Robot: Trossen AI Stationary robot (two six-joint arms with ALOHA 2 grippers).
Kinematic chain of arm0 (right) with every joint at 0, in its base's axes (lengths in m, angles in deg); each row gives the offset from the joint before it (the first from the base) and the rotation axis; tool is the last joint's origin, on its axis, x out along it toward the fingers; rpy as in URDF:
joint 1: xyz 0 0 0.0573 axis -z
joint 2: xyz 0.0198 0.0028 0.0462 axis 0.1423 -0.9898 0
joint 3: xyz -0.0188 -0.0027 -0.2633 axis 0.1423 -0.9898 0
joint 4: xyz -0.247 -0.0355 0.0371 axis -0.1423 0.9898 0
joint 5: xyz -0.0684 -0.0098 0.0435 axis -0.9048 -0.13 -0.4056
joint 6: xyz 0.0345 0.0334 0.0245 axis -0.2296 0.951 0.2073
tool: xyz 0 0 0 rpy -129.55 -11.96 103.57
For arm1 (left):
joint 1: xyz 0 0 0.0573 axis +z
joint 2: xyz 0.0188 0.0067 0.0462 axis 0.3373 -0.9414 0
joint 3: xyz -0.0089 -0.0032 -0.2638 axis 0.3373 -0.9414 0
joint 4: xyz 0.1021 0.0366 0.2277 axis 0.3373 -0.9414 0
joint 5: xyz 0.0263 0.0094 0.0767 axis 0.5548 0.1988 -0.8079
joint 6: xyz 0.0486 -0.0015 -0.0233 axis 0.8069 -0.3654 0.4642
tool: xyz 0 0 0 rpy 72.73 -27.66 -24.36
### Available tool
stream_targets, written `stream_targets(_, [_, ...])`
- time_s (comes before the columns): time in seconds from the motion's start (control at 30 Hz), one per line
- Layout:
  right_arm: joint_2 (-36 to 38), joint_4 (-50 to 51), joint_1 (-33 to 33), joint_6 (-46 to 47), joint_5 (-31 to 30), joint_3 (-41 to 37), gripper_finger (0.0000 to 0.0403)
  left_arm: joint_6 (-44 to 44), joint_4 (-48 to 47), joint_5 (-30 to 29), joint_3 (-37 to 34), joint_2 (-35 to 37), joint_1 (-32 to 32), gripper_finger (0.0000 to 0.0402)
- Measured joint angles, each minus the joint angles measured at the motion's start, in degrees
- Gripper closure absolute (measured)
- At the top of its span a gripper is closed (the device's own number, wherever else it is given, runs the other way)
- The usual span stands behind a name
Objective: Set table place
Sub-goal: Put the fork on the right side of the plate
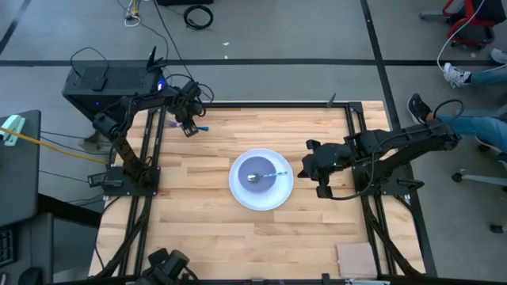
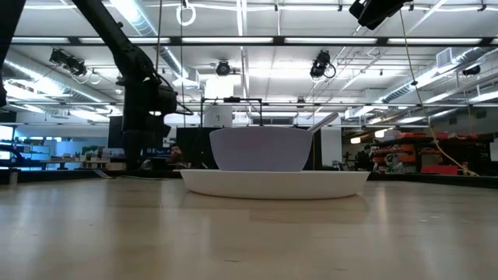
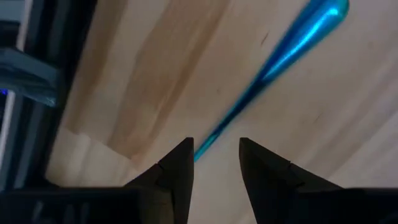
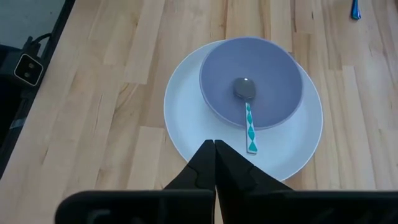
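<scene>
A white plate (image 1: 238,191) lies mid-table with a lavender-blue bowl (image 4: 273,68) on it. A spoon (image 4: 249,118) sits in the bowl, head down, its patterned handle leaning over the rim. The fork's teal handle (image 3: 280,56) lies on the wood at the far left; its purplish head shows just left of my left gripper. My left gripper (image 3: 216,149) is open just above the table, a finger on either side of the handle's lower part; it also shows in the high view (image 1: 188,127). My right gripper (image 4: 214,146) is shut and empty, right of the plate and above the table. My left gripper comes at the fork's handle (image 3: 205,144) from above, fingers across it. The handle passes close by one fingertip (image 3: 185,155). I cannot tell whether it touches. The fork lies flat on the table.
Black rails (image 1: 360,142) edge the table. A black box (image 1: 103,79) stands beyond the far left corner. A tan pad (image 1: 356,257) lies at the near right corner. A person's legs (image 1: 475,127) show beyond the right edge. Bare wood lies near the front edge.
</scene>
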Motion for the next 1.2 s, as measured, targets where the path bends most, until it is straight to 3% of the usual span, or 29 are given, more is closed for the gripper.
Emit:
stream_targets(0.5, [0.00, 0.04, 0.00, 1.09, 0.00, 0.00, 0.0397, 0.54, -0.38, 0.49, -0.05, -0.28, 2.74, 0.0275])
stream_targets(0.8, [0.00, 0.04, -0.02, 0.05, 0.02, 0.00, 0.0396, 5.24, 4.07, -0.30, -5.23, -0.04, 2.69, 0.0263])
stream_targets(1.2, [0.00, 0.04, 0.00, -0.02, 0.00, 0.00, 0.0397, 9.13, 3.29, 0.22, -2.62, -0.46, 2.29, 0.0273])
